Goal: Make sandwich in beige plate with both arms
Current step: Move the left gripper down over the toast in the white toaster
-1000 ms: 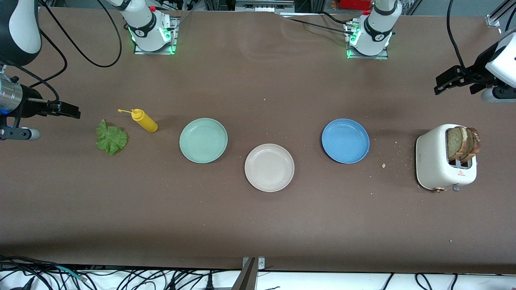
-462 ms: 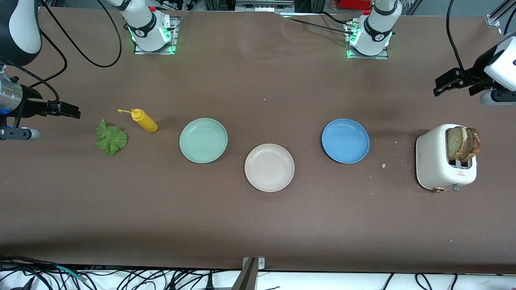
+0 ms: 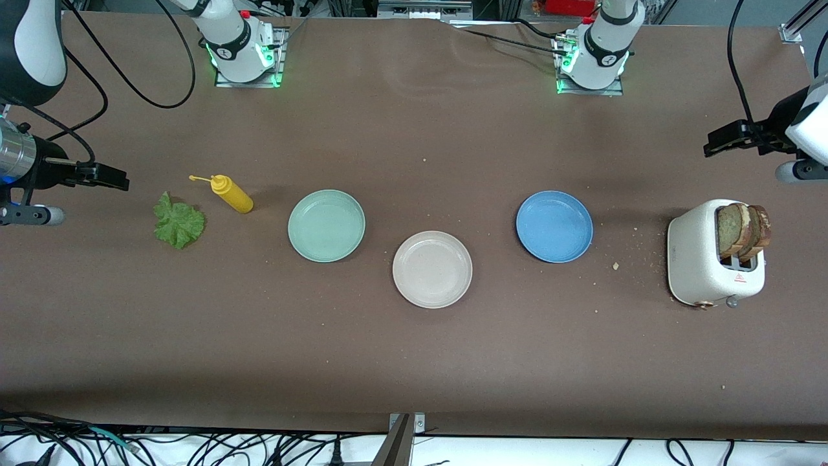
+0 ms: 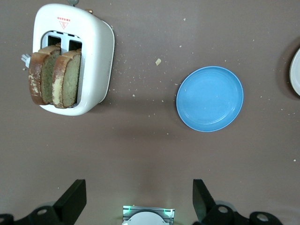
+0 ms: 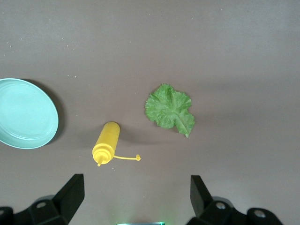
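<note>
Nothing's on the beige plate (image 3: 432, 269) yet, so you're at the very start. Your left gripper (image 4: 139, 200) hangs with fingers spread wide and empty, over bare surface, with the 2 bread slices (image 4: 54, 80) standing in the toaster (image 4: 96, 56) ahead of its fingertips. Come straight down and pinch 1 slice across its flat faces, then lift vertically so it doesn't snag the slot. Your right gripper (image 5: 136, 197) is likewise released and empty, with the lettuce leaf (image 5: 169, 109) and mustard bottle (image 5: 107, 142) ahead of its fingers. Both arms run off the front view's edge, and how deep the slices sit in the slots is hidden.
</note>
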